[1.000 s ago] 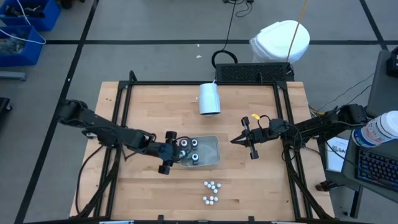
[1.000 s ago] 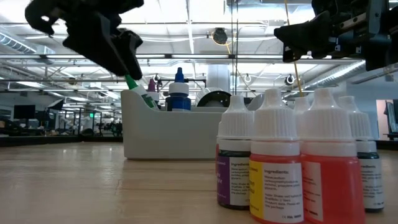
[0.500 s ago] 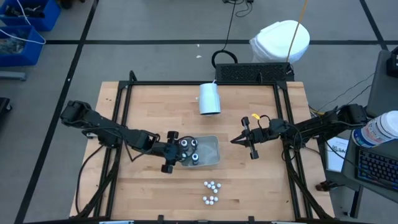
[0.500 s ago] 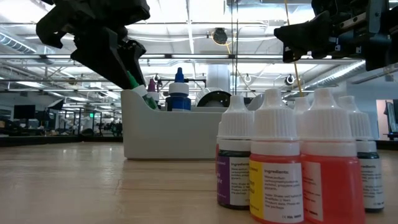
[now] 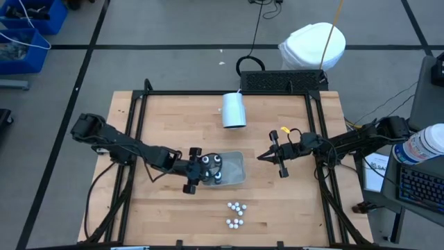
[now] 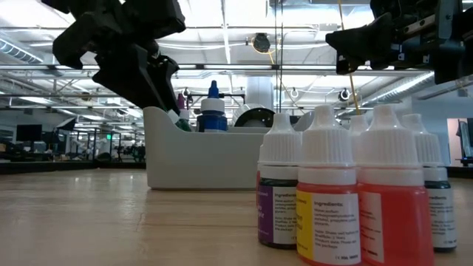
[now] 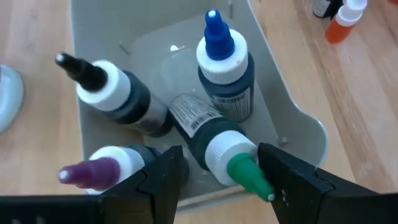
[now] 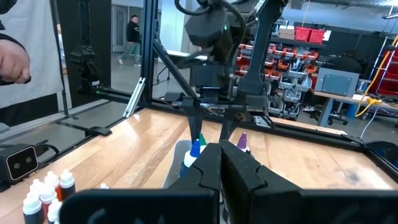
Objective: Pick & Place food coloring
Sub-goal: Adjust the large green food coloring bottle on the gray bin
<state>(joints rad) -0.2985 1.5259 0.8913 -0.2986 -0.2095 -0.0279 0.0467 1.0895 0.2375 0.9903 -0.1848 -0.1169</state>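
The small food coloring bottles [image 5: 235,214] stand clustered on the table's [image 5: 277,201] near edge, white caps up, untouched; the low view shows yellow, red and purple ones up close. Just behind them sits the grey tray [image 5: 236,175], holding four wider bottles: blue-tipped one [image 7: 222,62] upright, black-tipped one [image 7: 115,93] and purple-tipped one [image 7: 102,171] leaning, green-tipped one [image 7: 224,152] tipped over, its long axis slanting toward the left gripper [image 7: 217,180]. That gripper hangs over the tray's left end, fingers spread wide either side of the green tip (not gripping, likely just dropped). Left arm is nearer the tray. Right gripper [image 5: 261,157] hovers right of the tray, fingers pressed together, empty. Farthest back lies a white cup [image 5: 234,110].
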